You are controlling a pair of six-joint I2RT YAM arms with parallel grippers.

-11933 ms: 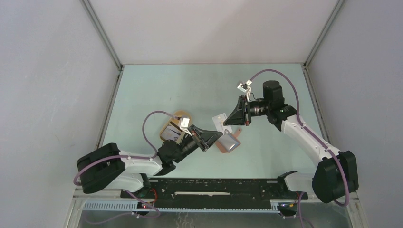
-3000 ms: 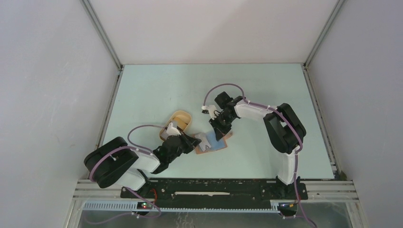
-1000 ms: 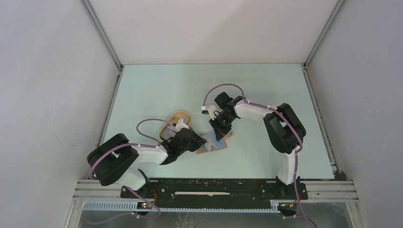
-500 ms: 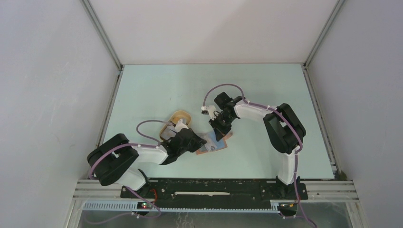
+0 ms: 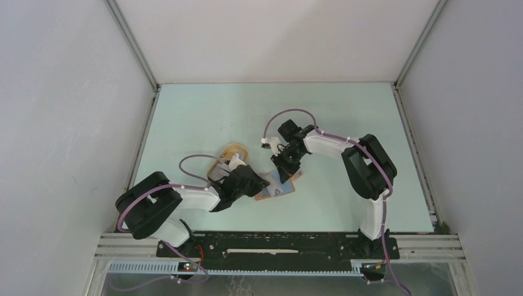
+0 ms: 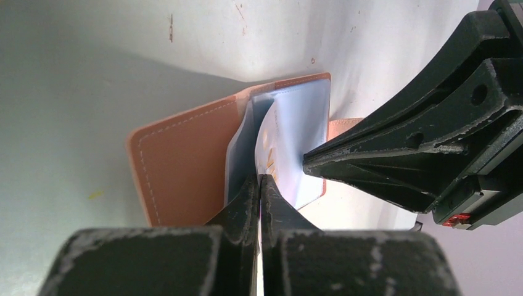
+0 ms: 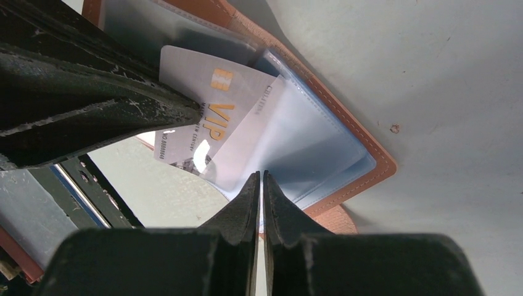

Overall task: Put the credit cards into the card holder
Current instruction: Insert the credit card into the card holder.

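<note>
Poking from stitched leather card holder [image 6: 185,160], one glossy rectangular card [image 7: 210,117].

The left arm [image 5: 194,198] and right arm [image 5: 330,143] are each presenting white link shells alternating with black, rounded joint housings, and a lilac cable [image 5: 290,113] is looping in an arc along each arm. The left gripper [image 6: 259,179] and right gripper [image 7: 260,174] are showing matte black fingers [image 6: 237,213] that are tapering to thin wedges, with scuffed, grey-worn edges and dusty upper blocks. In the left wrist view, the right gripper's body is displaying stacked, ribbed black plates, a round bore [image 6: 476,94] and a small red insert [image 6: 459,219].
</note>
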